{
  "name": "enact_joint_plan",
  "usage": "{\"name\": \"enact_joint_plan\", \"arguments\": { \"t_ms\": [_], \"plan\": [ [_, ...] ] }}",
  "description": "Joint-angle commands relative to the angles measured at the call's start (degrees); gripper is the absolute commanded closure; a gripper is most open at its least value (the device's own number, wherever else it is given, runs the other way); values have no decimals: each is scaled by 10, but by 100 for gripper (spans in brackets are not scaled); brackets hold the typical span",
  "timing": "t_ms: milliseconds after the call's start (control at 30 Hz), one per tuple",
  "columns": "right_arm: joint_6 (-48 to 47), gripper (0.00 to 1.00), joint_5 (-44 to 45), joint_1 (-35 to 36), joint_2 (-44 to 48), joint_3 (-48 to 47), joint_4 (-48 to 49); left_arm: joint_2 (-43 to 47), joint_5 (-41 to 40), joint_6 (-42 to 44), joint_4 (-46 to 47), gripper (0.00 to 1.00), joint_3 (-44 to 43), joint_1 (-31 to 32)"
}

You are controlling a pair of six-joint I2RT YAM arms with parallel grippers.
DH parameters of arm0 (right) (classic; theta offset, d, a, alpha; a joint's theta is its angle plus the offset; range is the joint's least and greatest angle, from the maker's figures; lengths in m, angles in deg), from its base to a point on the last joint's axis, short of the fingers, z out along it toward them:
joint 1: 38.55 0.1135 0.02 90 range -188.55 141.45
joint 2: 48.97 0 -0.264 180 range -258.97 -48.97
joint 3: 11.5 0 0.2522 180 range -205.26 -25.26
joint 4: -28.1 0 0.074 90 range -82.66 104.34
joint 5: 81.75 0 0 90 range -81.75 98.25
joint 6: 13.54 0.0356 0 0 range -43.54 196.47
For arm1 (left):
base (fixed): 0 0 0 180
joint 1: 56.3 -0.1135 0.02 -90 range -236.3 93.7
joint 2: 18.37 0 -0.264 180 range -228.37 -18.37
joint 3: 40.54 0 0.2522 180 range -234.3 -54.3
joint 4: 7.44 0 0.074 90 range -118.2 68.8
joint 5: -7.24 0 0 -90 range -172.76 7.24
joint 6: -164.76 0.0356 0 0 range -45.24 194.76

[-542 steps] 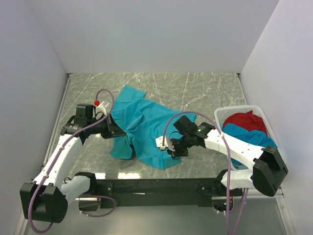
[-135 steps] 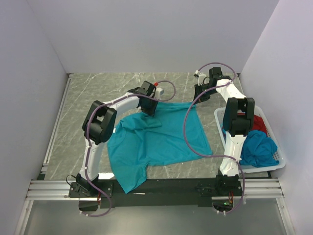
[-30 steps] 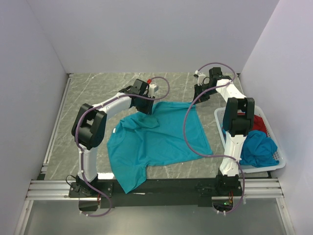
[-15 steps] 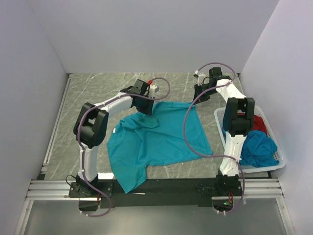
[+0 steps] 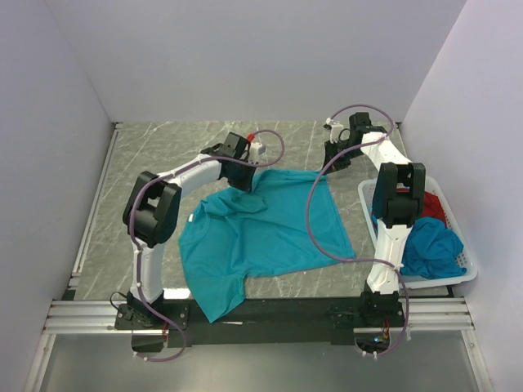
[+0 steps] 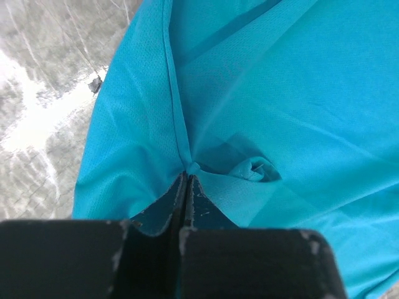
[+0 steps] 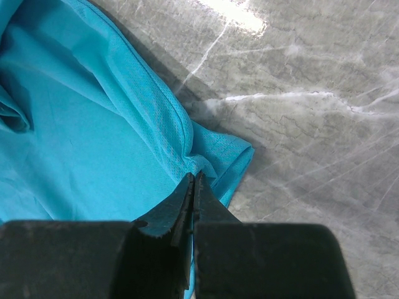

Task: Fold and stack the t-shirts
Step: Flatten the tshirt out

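Plain pale walls [image 5: 245, 57] close in a grey marble-patterned table [image 5: 163, 147] veined in white; its near edge is hidden behind a black rail and metal frame [image 5: 270, 314].

The teal t-shirt [image 5: 261, 233] lies spread across the middle of the table, a soft knit with a fine mesh texture visible in the wrist views. Its near left corner hangs over the black rail, and its far edge is partly covered by both arms. A purple cable loops across its right side.

At the right edge stands a white slatted basket [image 5: 372, 196], its front wall partly screened by the right arm. Inside it lie a bunched bright blue t-shirt [image 5: 429, 245] and a red t-shirt [image 5: 433, 206], of which only a small patch shows.

The left gripper [image 6: 185, 180] has its fingers pressed together on a seam fold of the teal cloth at the far left edge, the fabric puckering into a small knot just beyond. The right gripper [image 7: 192, 184] is likewise pinched tight on the hemmed far right corner, which lies folded on the marble.
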Motion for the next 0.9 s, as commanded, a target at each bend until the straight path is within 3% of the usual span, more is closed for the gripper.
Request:
{"name": "enact_joint_plan", "arguments": {
  "t_ms": [0, 367, 500, 700, 867],
  "plan": [
    [-8, 100, -8, 0, 23, -7, -6, 73, -3, 0, 5, 98, -30, -2],
    [-16, 100, -6, 1, 59, -7, -7, 188, -10, -16, 22, 99, 30, -12],
    [-26, 100, 8, 0, 109, -21, -16, 255, -38, -28, 49, 99, 62, -47],
    [-54, 100, 45, 10, 169, -162, -99, 373, -110, -55, 87, 99, 50, -119],
    [-76, 100, 86, 35, 224, -305, -161, 487, -167, -45, 117, 99, -3, -131]
  ]
}}
